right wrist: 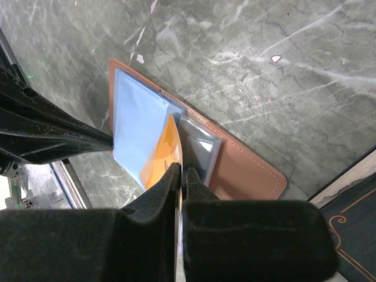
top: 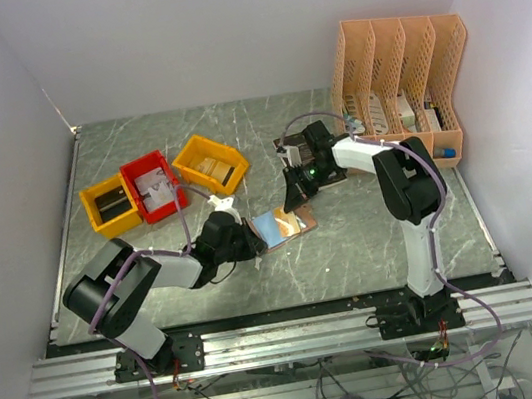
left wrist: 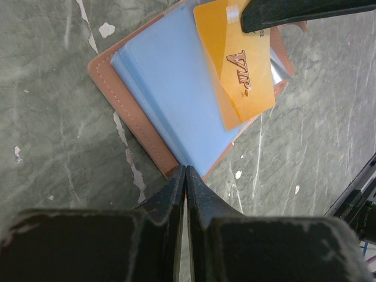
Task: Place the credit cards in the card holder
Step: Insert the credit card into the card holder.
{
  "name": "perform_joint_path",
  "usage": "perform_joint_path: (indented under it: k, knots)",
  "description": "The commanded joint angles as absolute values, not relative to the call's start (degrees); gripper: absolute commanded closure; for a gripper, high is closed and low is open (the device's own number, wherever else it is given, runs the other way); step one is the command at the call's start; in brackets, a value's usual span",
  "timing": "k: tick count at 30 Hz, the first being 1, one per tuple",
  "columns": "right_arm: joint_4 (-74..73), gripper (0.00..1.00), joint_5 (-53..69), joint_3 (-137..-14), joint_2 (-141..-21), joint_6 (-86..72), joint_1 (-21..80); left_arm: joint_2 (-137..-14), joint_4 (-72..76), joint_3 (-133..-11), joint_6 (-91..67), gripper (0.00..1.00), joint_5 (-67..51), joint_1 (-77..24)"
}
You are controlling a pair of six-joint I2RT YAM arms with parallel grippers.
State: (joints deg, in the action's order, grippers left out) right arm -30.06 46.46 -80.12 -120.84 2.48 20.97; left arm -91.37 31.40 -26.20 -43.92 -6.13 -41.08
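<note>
The tan card holder (top: 295, 223) lies open on the marbled table. A light blue leaf (left wrist: 170, 94) covers its left half; I cannot tell whether this is a card or a pocket. My right gripper (right wrist: 182, 170) is shut on the orange-gold credit card (right wrist: 163, 154) marked VIP (left wrist: 238, 70), which stands tilted over the holder's middle. Beside it, a grey-silver piece (right wrist: 201, 150) rests on the brown leather (right wrist: 249, 176). My left gripper (left wrist: 185, 170) is shut on the holder's near edge, pinching leather and blue leaf. In the top view the left gripper (top: 250, 238) and right gripper (top: 296, 198) flank the holder.
Two yellow bins (top: 110, 204) (top: 210, 163) and a red bin (top: 152, 185) stand at the back left. A peach slotted file rack (top: 399, 77) stands at the back right. A black book with gold ornament (right wrist: 352, 235) lies just behind the holder.
</note>
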Motion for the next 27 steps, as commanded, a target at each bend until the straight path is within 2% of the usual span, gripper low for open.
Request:
perform_joint_path:
  k: [1, 27]
  knots:
    - [-32.14, 1.00, 42.81, -81.82, -123.50, 4.73, 21.74, -91.05, 29.62, -27.52, -42.14, 0.85, -3.48, -41.09]
    - [-35.04, 0.98, 44.33, -85.77, -126.54, 5.53, 23.67, -91.80, 29.19, -28.19, -41.63, 0.85, -3.54, -41.07]
